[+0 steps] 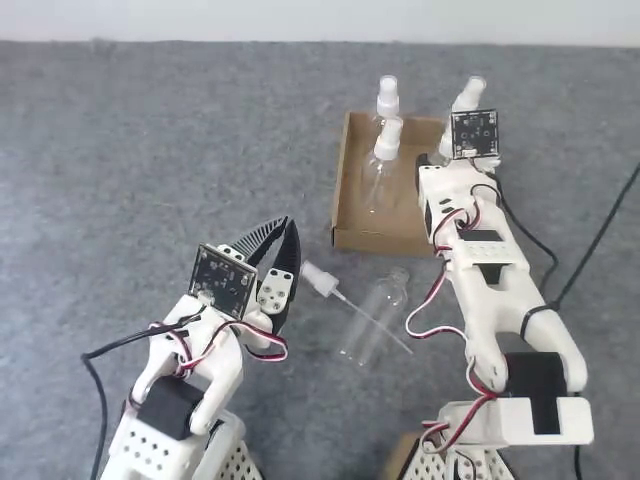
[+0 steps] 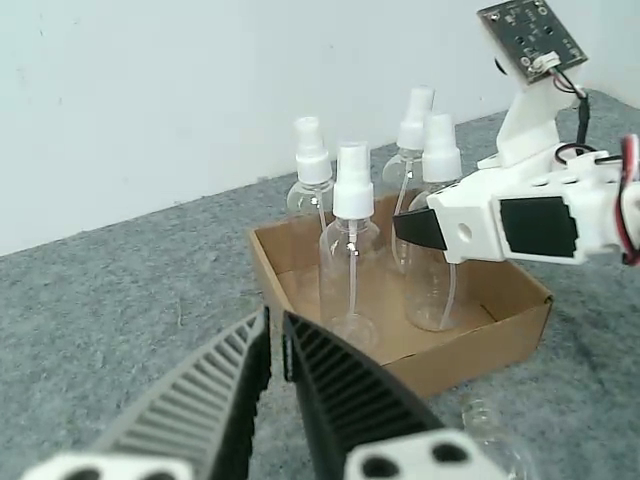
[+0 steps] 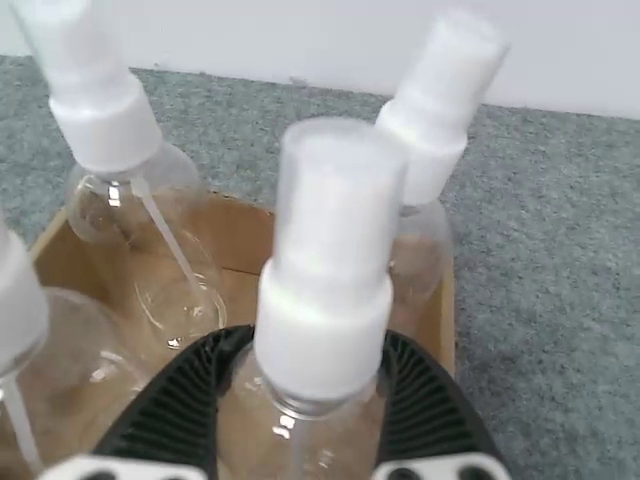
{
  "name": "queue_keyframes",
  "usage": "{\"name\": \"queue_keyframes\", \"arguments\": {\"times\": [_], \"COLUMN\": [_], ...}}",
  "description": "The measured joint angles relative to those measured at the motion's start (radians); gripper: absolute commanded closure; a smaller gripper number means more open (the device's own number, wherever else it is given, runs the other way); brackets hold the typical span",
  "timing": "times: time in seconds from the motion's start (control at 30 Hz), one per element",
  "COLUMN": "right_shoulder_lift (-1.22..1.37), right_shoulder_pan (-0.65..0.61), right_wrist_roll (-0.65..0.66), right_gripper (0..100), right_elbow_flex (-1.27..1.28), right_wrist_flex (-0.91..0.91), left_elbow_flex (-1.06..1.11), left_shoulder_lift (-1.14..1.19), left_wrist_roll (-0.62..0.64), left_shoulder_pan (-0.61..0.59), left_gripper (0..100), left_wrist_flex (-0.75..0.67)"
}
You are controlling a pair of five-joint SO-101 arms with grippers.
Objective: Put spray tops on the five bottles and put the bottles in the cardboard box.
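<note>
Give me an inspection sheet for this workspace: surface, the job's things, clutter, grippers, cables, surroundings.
Surface: grey carpet, lying flat.
Job's things: cardboard box; four capped bottles upright at it; one uncapped bottle lying on the carpet between the box and the arms, a loose spray top beside it.
Clutter: nothing seen.
Grippers: left gripper closed and empty, near the loose spray top; right gripper closed on one capped bottle at the box.
Cables: red and white wires along both arms; a black cable on the carpet beside each arm.
Surroundings: pale wall behind.
</note>
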Motion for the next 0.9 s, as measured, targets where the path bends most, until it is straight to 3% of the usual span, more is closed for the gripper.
{"name": "queue_keyframes", "arguments": {"times": [0.37,0.9], "right_shoulder_lift": [0.0,0.0], "right_shoulder_pan": [0.0,-0.002], "right_wrist_roll": [0.0,-0.002], "right_gripper": [76.9,75.7], "right_elbow_flex": [0.0,0.0], "right_wrist_flex": [0.003,0.012], "left_elbow_flex": [0.0,0.0], "left_shoulder_lift": [0.0,0.0], "left_wrist_roll": [0.0,0.0], "left_shoulder_pan": [0.0,0.0], "left_gripper": [99,99], "left_wrist_flex": [0.0,0.0]}}
